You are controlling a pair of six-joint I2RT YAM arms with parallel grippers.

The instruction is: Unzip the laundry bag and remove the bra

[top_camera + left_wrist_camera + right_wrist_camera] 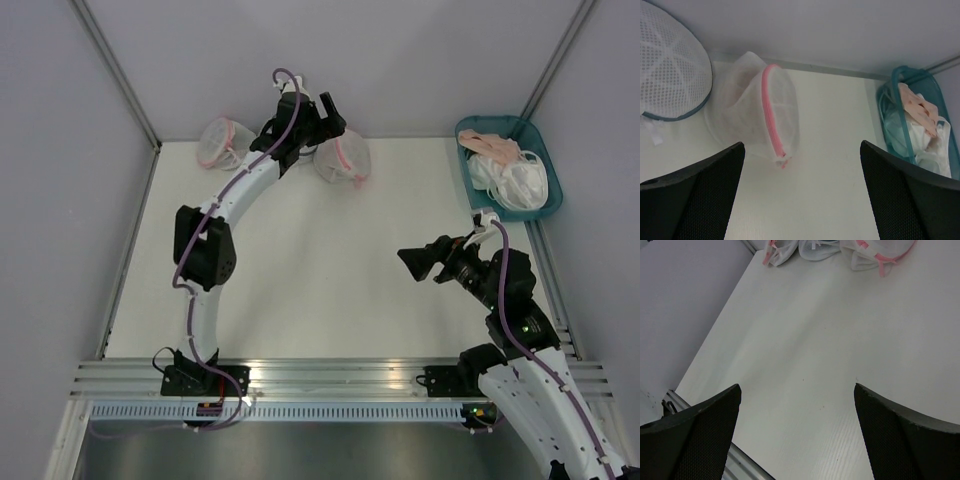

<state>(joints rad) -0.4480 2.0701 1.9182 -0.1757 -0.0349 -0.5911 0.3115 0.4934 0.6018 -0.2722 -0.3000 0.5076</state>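
Left fingers point(690, 200), right fingers point(690, 440) apart; laundry bag point(752, 117) zipped; basket point(896, 79) holds peach garment point(917, 106).

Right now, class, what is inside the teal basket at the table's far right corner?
In the basket, a pale pink garment lies at the far end, beside and partly over a white garment with straps. Whatever is beneath them is covered and cannot be seen.

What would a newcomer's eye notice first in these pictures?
The open left gripper hovers at the far edge of the table, facing a white mesh laundry bag with a pink zipper. At the far right corner stands a teal basket holding pink and white garments.
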